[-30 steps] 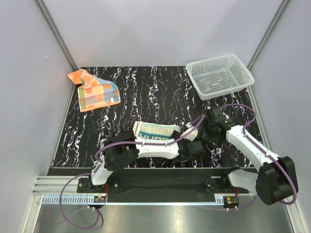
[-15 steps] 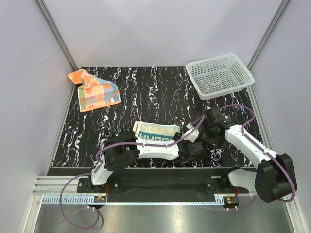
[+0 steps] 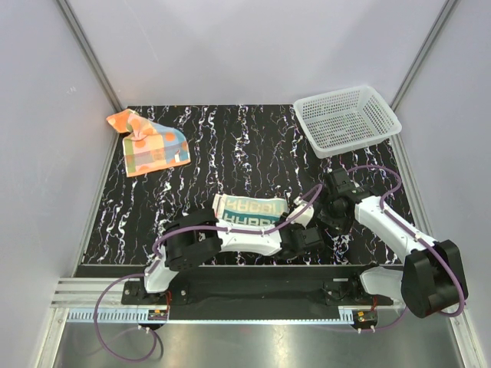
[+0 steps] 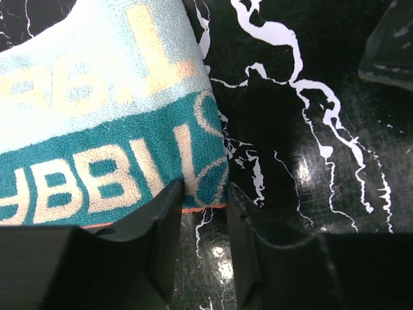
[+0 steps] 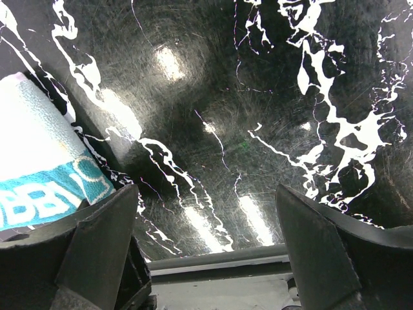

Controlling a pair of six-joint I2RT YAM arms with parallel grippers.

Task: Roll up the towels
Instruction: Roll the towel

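Where the cream towel (image 3: pixel 247 211) is lying: close to the desk's (image 3: pixel 230 153) near edge, about mid-width.
Left end effector (image 4: pixel 203 194): is being held nearly closed, the cream towel's corner being pinched between its fingers.
Right end effector (image 5: pixel 206 197): is being held wide apart over bare desk just beside that corner, nothing being gripped.
Orange towel (image 3: pixel 147 142): is lying, crumpled, at the desk's far left corner.

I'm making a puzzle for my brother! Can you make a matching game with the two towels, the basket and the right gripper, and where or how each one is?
1 cream towel
2 orange towel
3 basket
4 right gripper

a far right corner of the table
b open, holding nothing
c far left corner
d near side, in the middle

Pairs: 1-d, 2-c, 3-a, 4-b
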